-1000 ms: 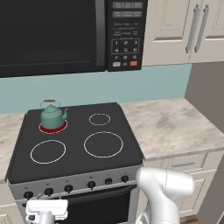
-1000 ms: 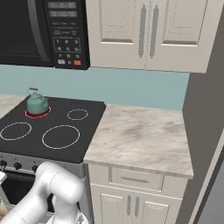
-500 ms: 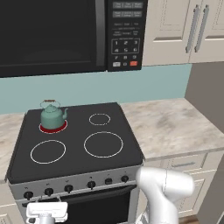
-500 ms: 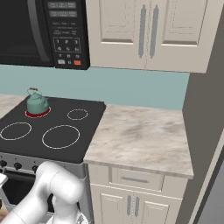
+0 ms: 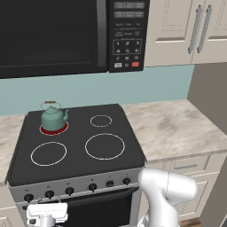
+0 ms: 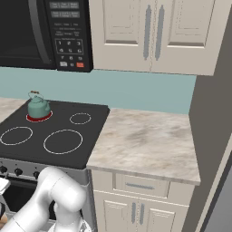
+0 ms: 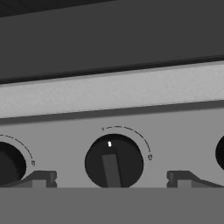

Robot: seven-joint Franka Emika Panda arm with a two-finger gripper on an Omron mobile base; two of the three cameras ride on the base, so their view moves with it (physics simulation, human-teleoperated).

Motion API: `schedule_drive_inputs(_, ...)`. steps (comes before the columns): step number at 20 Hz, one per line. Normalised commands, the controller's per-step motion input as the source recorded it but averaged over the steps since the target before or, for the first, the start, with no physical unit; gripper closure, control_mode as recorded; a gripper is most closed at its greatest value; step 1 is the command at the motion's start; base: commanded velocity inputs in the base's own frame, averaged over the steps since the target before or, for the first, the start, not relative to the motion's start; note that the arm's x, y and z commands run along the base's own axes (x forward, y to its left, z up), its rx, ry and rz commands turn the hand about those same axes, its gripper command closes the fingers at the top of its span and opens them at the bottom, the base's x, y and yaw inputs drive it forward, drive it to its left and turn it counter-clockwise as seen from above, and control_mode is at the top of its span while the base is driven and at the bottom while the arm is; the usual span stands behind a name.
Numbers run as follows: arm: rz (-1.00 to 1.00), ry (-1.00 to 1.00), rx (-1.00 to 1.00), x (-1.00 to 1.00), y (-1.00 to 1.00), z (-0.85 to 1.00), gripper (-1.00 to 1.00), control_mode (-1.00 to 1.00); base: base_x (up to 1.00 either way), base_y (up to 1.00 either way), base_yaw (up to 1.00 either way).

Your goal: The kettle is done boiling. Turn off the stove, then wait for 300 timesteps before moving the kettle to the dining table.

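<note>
- Our claw (image 7: 113, 178) stands fully open and empty, its two tips on both sides of a black knob (image 7: 113, 161) of the stove (image 5: 80, 150).
- The kettle (image 5: 53, 117) sits on the red burner (image 5: 53, 129) at 10 o'clock.
- We judge the kettle rigid, probably heavy with water; its thin arched handle is the best hold.

Teal-green kettle (image 5: 53, 117) on red-glowing burner (image 5: 53, 129), black white-ringed stove (image 5: 75, 146).

Gripper (image 7: 112, 181) low, fingers (image 7: 41, 179) spread wide, apparently empty.
</note>
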Motion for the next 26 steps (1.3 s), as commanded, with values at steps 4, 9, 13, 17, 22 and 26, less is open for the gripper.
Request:
schedule_drive_inputs(4, 0.02, 0.00, -0.01, 0.12, 0.16, -0.19, -1.00, -1.00, 0.00, 0.00, 0.00)
schedule_drive_inputs(9, 0.02, 0.00, 0.00, 0.05, 0.08, -0.11, -1.00, -1.00, 0.00, 0.00, 0.00)
schedule_drive_inputs(13, 0.01, 0.00, 0.00, 0.00, 0.00, 0.00, -1.00, -1.00, 0.00, 0.00, 0.00)
schedule_drive_inputs(17, 0.01, 0.00, 0.00, 0.01, 0.00, 0.00, -1.00, -1.00, 0.00, 0.00, 0.00)
schedule_drive_inputs(22, 0.00, 0.00, 0.00, 0.00, 0.00, 0.00, -1.00, -1.00, 0.00, 0.00, 0.00)
schedule_drive_inputs(26, 0.00, 0.00, 0.00, 0.00, 0.00, 0.00, 1.00, -1.00, 0.00, 0.00, 0.00)
